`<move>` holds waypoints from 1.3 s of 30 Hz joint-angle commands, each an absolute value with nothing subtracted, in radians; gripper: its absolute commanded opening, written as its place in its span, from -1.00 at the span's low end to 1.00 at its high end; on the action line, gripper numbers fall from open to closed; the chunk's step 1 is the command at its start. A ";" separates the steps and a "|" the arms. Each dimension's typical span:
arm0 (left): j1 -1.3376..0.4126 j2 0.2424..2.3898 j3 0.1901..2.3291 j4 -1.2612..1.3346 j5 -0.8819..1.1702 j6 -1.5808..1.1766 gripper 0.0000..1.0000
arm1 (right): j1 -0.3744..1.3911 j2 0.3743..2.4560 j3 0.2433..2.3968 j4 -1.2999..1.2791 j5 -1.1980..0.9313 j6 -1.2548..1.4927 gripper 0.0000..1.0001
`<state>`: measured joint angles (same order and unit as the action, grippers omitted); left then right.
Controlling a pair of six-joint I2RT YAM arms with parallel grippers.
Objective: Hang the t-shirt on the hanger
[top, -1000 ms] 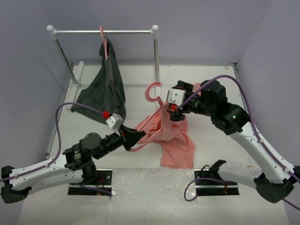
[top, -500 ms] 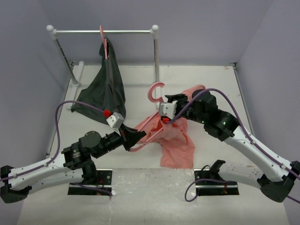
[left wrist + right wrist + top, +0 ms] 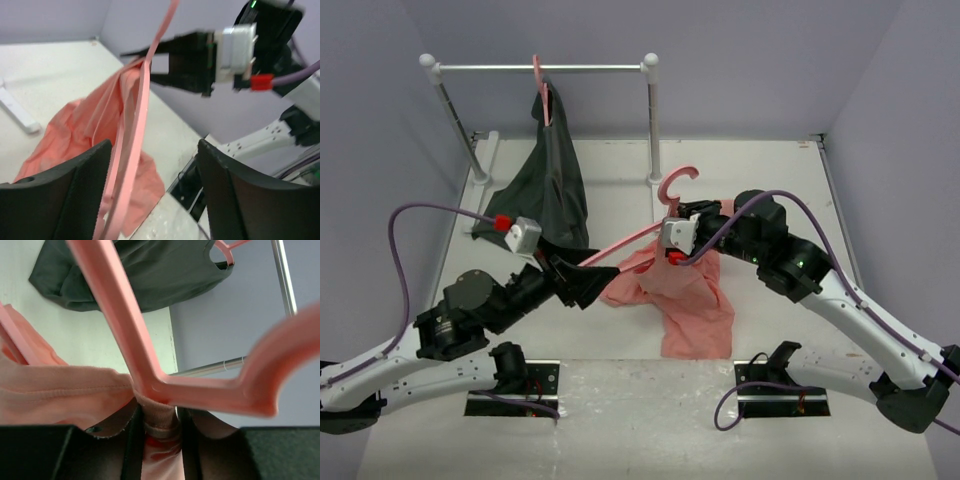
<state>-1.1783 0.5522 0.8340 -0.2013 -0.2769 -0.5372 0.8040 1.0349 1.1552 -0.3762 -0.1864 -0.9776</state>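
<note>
The left gripper [image 3: 598,285], left of the counter's middle, has the low end of the hanger [image 3: 630,240] between its jaws. The right gripper [image 3: 680,213] meets the hanger's neck near the centre, with the hook toward the far edge and the t-shirt [image 3: 692,295] hanging down toward the near edge. From the left wrist, the jaws stand wide, the hanger's bars passing between them, nearer one side. From the right wrist, the jaws are pinched narrowly on the t-shirt's collar, just under the hanger's neck.

Lab test cell: blank lilac walls [image 3: 740,50], white tabletop [image 3: 770,170], small garment rail [image 3: 590,68].
</note>
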 commanded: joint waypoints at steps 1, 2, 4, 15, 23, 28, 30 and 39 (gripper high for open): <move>-1.178 0.546 0.950 -0.180 -0.387 -0.527 0.61 | 0.804 1.016 1.170 -0.316 -0.144 -0.954 -1.00; -1.177 0.553 0.964 -0.189 -0.400 -0.523 0.71 | 0.804 1.015 1.167 -0.313 -0.143 -0.951 -1.00; -1.177 0.575 0.998 -0.212 -0.417 -0.518 0.87 | 0.804 1.010 1.161 -0.300 -0.140 -0.947 -1.00; -1.177 0.381 0.929 -0.426 -0.690 -0.683 1.00 | 0.795 0.955 1.135 -0.275 -0.059 -0.918 -1.00; -1.176 0.253 0.631 -0.336 -0.673 -0.872 0.96 | 0.780 0.959 1.173 -0.324 -0.024 -0.854 -1.00; -1.177 0.366 0.529 -0.169 -0.600 -0.934 0.77 | 0.781 0.948 1.203 -0.324 -0.058 -0.763 -1.00; -1.177 0.415 0.506 -0.121 -0.603 -0.989 0.76 | 0.779 0.943 1.209 -0.327 -0.080 -0.730 -1.00; -1.175 0.649 0.556 0.072 -0.651 -1.099 0.99 | 0.780 0.871 1.192 -0.311 -0.138 -0.683 -1.00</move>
<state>-1.1728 0.5617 0.4949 -0.0877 -0.6024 -1.0151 0.7826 0.9145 1.1484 -0.3813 -0.1005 -0.7269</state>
